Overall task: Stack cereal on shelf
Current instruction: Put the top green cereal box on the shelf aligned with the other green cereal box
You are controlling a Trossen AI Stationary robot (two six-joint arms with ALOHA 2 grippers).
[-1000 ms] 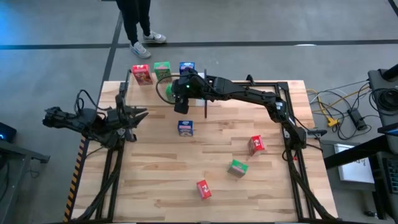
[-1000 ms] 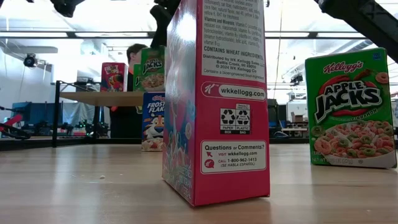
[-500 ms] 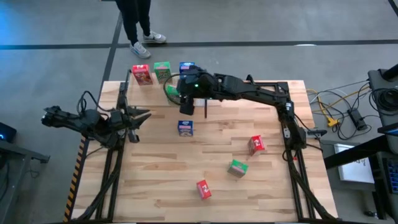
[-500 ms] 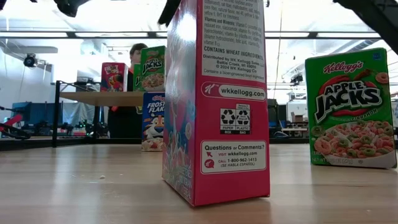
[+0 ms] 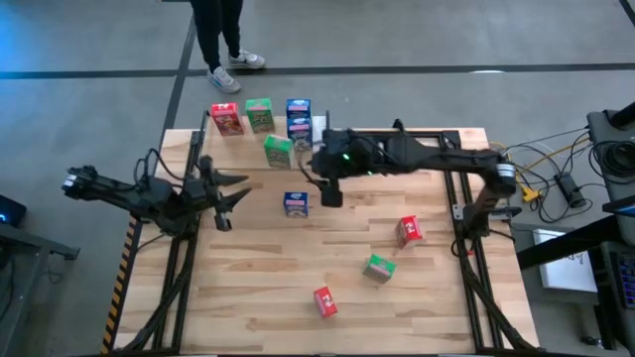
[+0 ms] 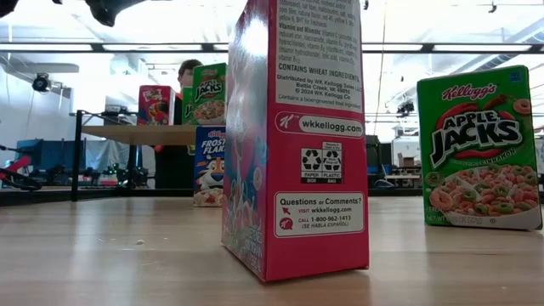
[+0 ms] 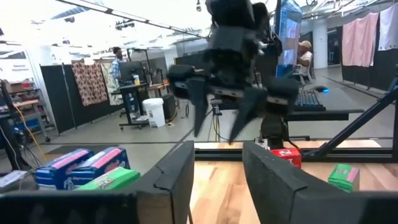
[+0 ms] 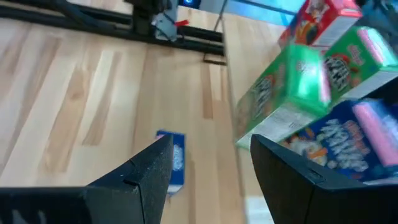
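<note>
Wooden table point(image 5: 248, 297) with small cereal boxes, some loose and some up on the shelf point(image 5: 313, 134) at its far edge

Nearest lie a red box point(image 5: 324, 301), a green box point(image 5: 378, 268) and another red box point(image 5: 409, 231); a blue box point(image 5: 295, 203) stands mid-table. Beyond it the right gripper point(image 5: 330, 194) hangs with fingers apart, holding nothing, while the left gripper point(image 5: 238, 187) waits at the left edge, fingers parted and empty. Farthest, a tilted green box point(image 5: 278, 151) sits before a red point(image 5: 225, 119), green point(image 5: 260, 114) and blue point(image 5: 299, 117) row

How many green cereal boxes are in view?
3: one in the shelf row, one just in front of that row, one on the table near the right side. None seems hidden.
</note>
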